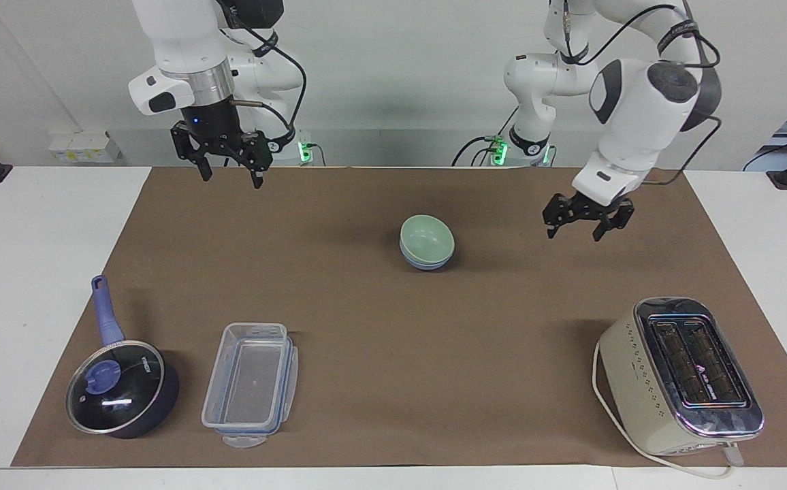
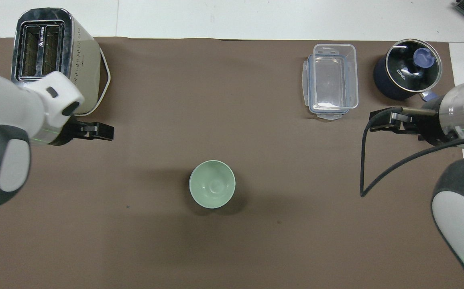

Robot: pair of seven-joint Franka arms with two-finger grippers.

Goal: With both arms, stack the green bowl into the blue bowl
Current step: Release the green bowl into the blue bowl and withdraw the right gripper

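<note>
**Green bowl nested in blue bowl, both pincers empty**

The green bowl (image 1: 426,235) is sitting inside the blue bowl (image 1: 427,261), whose rim is showing just beneath it, near the middle of the brown mat (image 1: 393,327) on the bench (image 1: 39,272). Nothing is touching the stack.

The left pincer (image 1: 587,225) is hanging over the mat toward the left arm's end, its fingers standing apart and holding nothing. The right pincer (image 1: 230,163) is hovering over the mat's edge by the right arm's base, its fingers also spread and empty.

A toaster (image 1: 683,374), a clear box (image 1: 252,383) and a lidded saucepan (image 1: 121,388) are sitting farther from the robots than the bowls.
</note>
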